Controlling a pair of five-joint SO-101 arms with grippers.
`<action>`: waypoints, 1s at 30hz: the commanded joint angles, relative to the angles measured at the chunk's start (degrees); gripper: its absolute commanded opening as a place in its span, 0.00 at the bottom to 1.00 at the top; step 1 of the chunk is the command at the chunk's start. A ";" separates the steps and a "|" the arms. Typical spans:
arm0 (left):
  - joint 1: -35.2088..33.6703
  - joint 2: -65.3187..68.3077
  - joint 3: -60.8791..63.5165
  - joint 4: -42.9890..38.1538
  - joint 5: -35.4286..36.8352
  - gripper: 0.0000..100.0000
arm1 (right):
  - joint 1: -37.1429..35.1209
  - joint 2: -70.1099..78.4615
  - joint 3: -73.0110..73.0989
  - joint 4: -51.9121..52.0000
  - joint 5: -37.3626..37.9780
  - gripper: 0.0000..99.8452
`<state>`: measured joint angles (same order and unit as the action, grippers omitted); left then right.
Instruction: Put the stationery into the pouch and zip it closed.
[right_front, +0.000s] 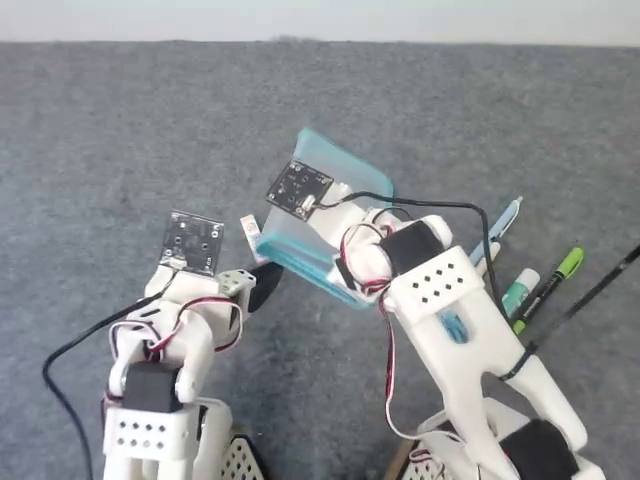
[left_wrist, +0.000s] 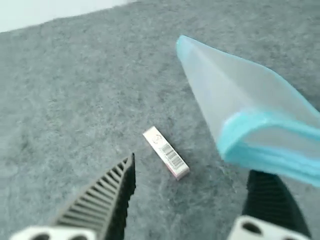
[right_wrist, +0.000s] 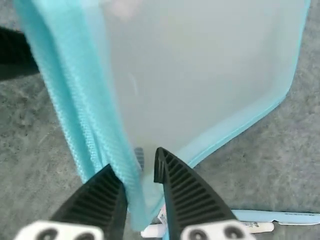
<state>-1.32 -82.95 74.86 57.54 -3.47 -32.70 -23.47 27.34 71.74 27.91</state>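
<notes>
R end effector (right_wrist: 135, 160) clamps pouch (right_wrist: 200, 75), box (left_wrist: 166, 153) nearby

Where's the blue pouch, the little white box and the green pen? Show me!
pouch (left_wrist: 240, 95), left wrist view, on its cloudy flat side.
little white box (left_wrist: 166, 153), left wrist view, on the middle of its top face.
green pen (right_front: 568, 263), high view, on its green cap.

In the high view the pouch (right_front: 345, 170) sits at centre; the small box (right_front: 249, 232) lies just left; the pens (right_front: 522, 290) lie right, on the bench (right_front: 120, 120).
</notes>
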 joint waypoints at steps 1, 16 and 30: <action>-2.29 -0.09 -5.41 1.14 0.97 0.36 | 2.59 3.65 -1.14 -1.71 0.97 0.01; -2.29 -0.09 -5.32 1.05 0.97 0.36 | 4.53 12.26 -7.03 -1.54 0.53 0.01; -2.37 -0.09 -0.92 -5.19 0.88 0.36 | -1.80 3.03 -10.99 12.35 0.97 0.01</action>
<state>-3.08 -83.47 74.77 54.55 -3.47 -30.77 -15.91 18.81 80.70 27.91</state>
